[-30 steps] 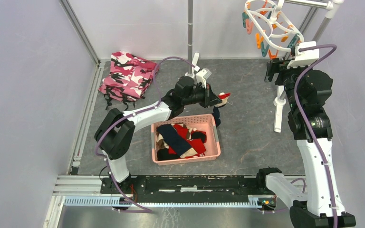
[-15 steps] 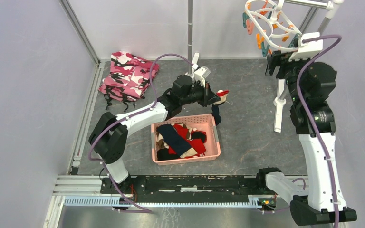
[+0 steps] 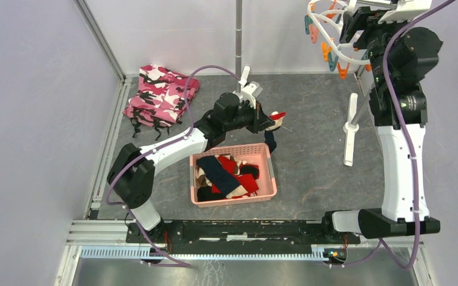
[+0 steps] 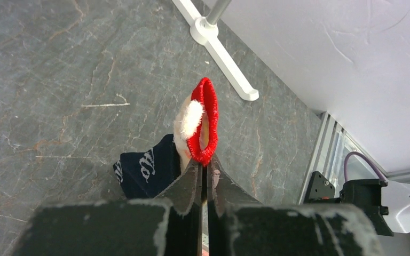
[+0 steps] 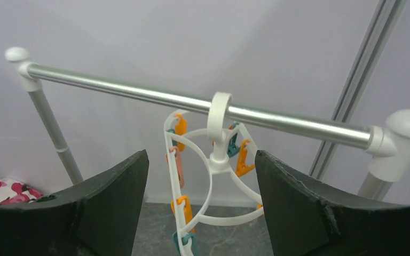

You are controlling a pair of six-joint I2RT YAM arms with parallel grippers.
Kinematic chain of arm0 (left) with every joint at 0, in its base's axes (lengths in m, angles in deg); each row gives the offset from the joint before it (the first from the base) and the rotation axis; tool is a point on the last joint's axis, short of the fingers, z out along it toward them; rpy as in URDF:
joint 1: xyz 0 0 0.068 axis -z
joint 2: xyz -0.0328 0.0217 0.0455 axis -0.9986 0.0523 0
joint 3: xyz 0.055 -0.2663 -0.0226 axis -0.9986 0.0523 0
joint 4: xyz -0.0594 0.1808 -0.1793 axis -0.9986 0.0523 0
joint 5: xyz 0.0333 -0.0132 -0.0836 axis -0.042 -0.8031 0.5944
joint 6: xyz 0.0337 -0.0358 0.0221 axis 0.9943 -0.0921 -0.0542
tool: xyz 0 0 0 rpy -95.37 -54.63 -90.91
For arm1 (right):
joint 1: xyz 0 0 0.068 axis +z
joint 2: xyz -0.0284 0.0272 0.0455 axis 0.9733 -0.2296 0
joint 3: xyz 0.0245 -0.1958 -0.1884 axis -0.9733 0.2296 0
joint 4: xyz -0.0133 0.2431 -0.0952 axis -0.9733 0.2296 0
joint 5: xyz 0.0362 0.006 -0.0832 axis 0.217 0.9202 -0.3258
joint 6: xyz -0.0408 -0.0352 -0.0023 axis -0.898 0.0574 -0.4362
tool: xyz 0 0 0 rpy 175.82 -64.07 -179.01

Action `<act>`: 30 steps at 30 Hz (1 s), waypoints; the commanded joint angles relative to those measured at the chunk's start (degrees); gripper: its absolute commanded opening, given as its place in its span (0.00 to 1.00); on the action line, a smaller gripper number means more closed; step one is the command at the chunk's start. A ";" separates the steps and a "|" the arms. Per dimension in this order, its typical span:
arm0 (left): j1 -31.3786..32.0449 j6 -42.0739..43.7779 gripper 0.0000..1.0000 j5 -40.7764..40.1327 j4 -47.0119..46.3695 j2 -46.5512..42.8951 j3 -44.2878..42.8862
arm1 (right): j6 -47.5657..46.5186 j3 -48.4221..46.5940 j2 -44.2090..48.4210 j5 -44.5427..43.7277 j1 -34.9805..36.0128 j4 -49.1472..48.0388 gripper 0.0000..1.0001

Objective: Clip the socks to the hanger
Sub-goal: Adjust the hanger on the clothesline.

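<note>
- Sock [image 4: 203, 114], red cuff and navy foot, hangs pinched in the closed left gripper [image 4: 205, 169], just beyond the pink basket [image 3: 272, 179]; barely shifted.
- Hanger [image 5: 213, 176] on the rail [image 5: 139, 93], nothing clipped yet.
- Right gripper [image 5: 200, 160] has climbed to face it, jaws wide and empty; its grip on the hanger looks near.

Top view high up, looking down on the whole table [image 3: 310, 161], left wrist view close above a sock [image 4: 210, 112], right wrist view facing the hanger [image 5: 219, 160], both also in the top view.
</note>
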 commanded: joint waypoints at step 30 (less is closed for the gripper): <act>0.29 3.42 0.02 0.52 -1.21 -4.03 0.05 | 2.18 -7.45 -18.27 -1.83 -3.33 -10.68 0.57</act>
